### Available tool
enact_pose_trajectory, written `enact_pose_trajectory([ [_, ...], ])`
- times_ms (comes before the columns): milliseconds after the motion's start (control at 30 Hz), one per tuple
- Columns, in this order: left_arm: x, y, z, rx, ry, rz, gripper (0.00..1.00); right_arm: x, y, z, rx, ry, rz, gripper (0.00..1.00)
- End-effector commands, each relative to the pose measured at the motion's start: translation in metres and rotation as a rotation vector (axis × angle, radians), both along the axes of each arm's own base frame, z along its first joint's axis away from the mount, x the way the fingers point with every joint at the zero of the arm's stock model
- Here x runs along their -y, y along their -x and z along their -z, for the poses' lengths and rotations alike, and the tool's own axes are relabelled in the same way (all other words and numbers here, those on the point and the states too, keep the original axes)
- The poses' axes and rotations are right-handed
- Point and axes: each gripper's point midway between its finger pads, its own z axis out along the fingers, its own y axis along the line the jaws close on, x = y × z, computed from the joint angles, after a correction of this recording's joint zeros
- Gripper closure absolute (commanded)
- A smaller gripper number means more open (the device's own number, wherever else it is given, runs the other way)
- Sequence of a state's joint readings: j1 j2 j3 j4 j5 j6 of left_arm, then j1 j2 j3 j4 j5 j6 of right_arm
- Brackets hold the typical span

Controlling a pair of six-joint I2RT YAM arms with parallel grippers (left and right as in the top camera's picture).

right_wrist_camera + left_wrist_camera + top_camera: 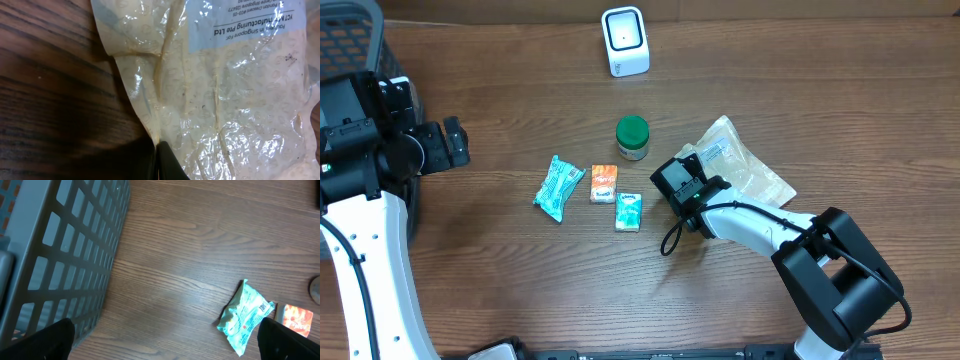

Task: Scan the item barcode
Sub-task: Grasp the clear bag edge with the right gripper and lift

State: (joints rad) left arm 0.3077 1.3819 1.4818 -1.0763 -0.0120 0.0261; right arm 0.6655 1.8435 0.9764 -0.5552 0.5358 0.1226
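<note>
The right gripper is clenched on the near edge of the yellowish bubble-padded mailer with a printed label, which lies flat just ahead of its jaws. The left gripper hangs released, empty. Seemingly only the grasp is made. Lifting the mailer and showing its barcode to the small white box-shaped scanner, well beyond the jaws, remains.

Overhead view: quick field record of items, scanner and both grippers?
scanner: white, far side of the items
bubble mailer: flat, right of green-lidded jar
right gripper: shut on bubble mailer edge
left gripper: open, empty, beside basket
other items: teal packet, orange box, teal box, in a row
</note>
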Motion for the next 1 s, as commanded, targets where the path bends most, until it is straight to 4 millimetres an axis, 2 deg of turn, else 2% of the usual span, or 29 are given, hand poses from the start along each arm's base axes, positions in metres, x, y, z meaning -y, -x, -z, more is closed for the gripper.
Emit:
enact_pose_trajectory([
  [0,0.002,-0.003,-0.001,0.005,-0.001,0.017,0.0,-0.009,0.005,0.0,-0.032,-0.079,0.071,0.96],
  [133,0.002,-0.003,-0.001,0.005,-0.001,0.017,0.0,-0.028,0.0,-0.039,-0.046,-0.177,0.081,0.96],
  [333,0.002,-0.002,-0.001,0.005,-0.001,0.017,0.0,-0.062,0.012,-0.118,-0.116,-0.432,0.02,0.96],
  [433,0.002,-0.003,-0.001,0.005,-0.001,0.017,0.0,-0.068,0.025,-0.149,-0.157,-0.559,0.002,0.96],
  [600,0.002,-0.003,-0.001,0.005,-0.001,0.017,0.0,-0.067,0.04,-0.18,-0.233,-0.768,0.005,0.96],
  [667,0.002,-0.003,-0.001,0.005,-0.001,0.017,0.0,-0.061,0.038,-0.181,-0.267,-0.83,0.037,0.96],
  [733,0.002,-0.003,-0.001,0.005,-0.001,0.017,0.0,-0.049,0.034,-0.17,-0.289,-0.849,0.088,0.96],
  [967,0.002,-0.002,-0.001,0.005,-0.001,0.017,0.01,-0.005,0.03,-0.097,-0.34,-0.838,0.262,0.96],
])
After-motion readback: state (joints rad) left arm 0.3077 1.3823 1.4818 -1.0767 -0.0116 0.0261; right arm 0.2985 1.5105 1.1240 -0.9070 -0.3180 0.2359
